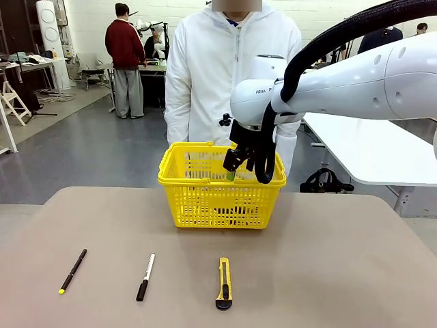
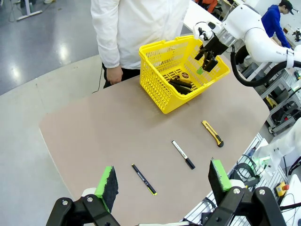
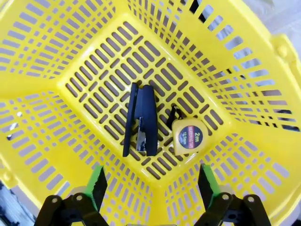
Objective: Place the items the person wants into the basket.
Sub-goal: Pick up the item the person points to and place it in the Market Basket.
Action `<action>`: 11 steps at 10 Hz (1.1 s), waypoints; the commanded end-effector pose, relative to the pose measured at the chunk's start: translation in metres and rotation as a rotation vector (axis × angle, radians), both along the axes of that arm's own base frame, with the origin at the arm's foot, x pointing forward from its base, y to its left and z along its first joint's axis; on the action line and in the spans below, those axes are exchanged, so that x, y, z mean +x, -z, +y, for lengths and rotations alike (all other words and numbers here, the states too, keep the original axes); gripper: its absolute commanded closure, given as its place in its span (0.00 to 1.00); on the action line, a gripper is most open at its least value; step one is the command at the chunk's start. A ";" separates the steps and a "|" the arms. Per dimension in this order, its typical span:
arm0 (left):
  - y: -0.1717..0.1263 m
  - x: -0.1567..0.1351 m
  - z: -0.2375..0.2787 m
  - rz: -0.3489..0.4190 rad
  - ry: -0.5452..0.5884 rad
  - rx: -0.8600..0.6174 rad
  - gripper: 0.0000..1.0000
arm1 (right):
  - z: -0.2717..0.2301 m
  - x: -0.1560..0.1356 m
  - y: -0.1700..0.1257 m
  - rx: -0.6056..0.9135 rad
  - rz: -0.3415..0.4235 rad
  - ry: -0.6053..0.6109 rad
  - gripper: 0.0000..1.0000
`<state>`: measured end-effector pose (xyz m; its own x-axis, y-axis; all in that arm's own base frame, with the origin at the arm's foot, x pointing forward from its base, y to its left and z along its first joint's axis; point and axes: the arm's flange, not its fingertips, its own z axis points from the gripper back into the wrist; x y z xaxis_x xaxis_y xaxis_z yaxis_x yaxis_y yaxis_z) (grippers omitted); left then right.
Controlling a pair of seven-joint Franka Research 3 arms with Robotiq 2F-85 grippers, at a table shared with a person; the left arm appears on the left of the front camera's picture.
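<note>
The walls of the basket (image 1: 205, 205) close in around my right claw (image 3: 153, 181), spread over its mouth; on the basket floor below, a tape measure (image 3: 189, 136) and a black object (image 3: 141, 120) lie side by side, bare lattice around them. The person (image 1: 232, 75) stands close behind the basket and my right arm (image 1: 355, 78) crosses above it from the right, crowding the far side. On the near surface (image 1: 328, 273) the pen (image 1: 72, 270), marker (image 1: 145, 276) and utility knife (image 1: 224, 280) lie well apart, with clear lanes between them and a bare strip before the basket; my left claw (image 2: 163, 179), spread and empty, hangs well back.
</note>
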<state>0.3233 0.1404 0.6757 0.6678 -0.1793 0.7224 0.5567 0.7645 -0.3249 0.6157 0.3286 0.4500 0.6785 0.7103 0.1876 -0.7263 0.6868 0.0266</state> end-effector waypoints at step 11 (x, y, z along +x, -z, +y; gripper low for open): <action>0.001 -0.001 0.001 -0.014 0.014 -0.011 0.00 | -0.311 -0.345 -0.160 0.005 -0.202 0.475 0.00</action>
